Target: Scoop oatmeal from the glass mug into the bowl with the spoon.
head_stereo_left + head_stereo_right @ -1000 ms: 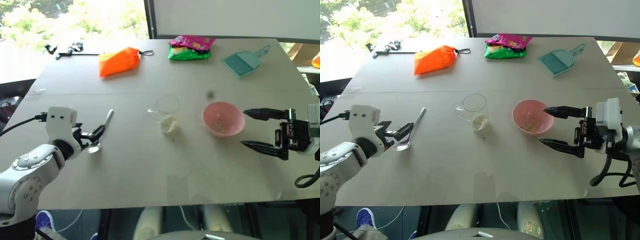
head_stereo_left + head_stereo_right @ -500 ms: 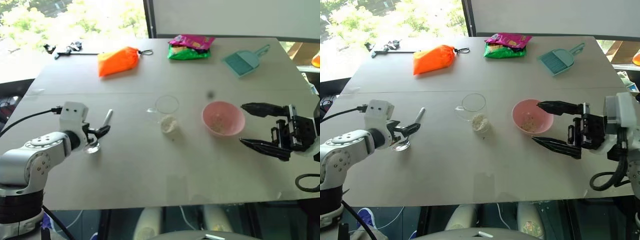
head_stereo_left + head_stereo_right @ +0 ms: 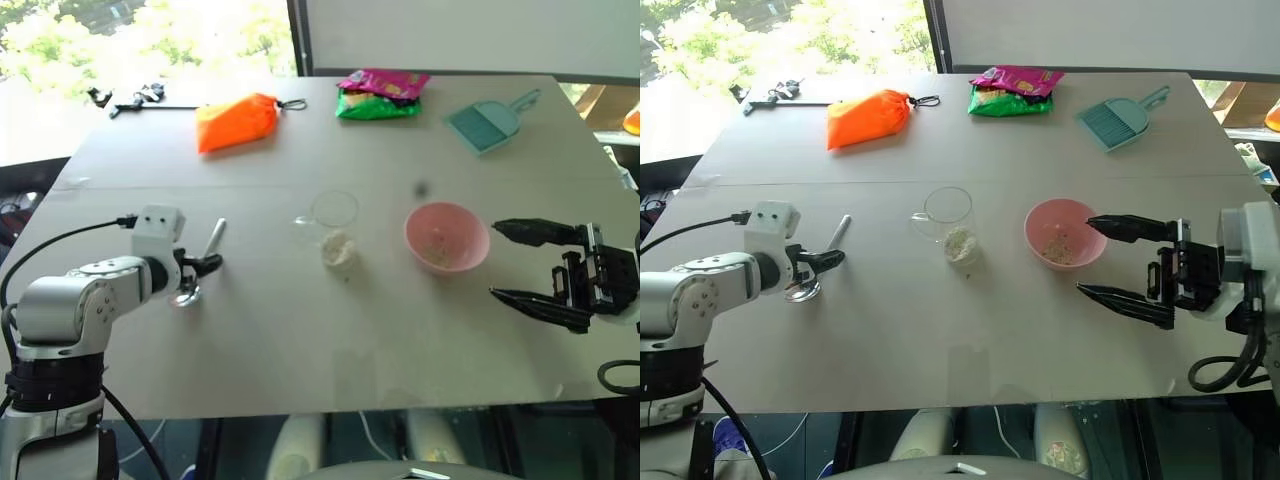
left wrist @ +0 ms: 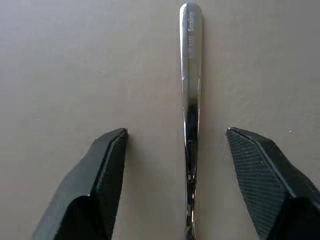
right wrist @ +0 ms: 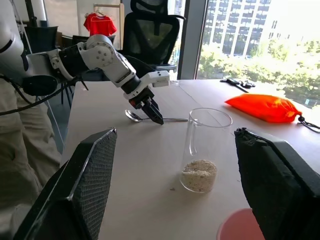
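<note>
Straddling the spoon [image 4: 190,125], the left gripper [image 4: 176,145] stands spread, fingers either side of its handle, not yet pinching.

1. The left arm reaches out low over the counter [image 3: 300,340], bent at the elbow.
2. The left gripper [image 3: 830,259] points forward and tips down toward the counter.
3. Its two black fingers [image 4: 100,180] are apart, with a gap between them. They are not squeezing anything.
4. The right arm comes in from the right side and is held up above the counter.
5. The right gripper [image 3: 525,263] points sideways to the left, about level.
6. Its two long black fingers [image 5: 80,190] are spread wide, one above the other, and hold nothing.
</note>
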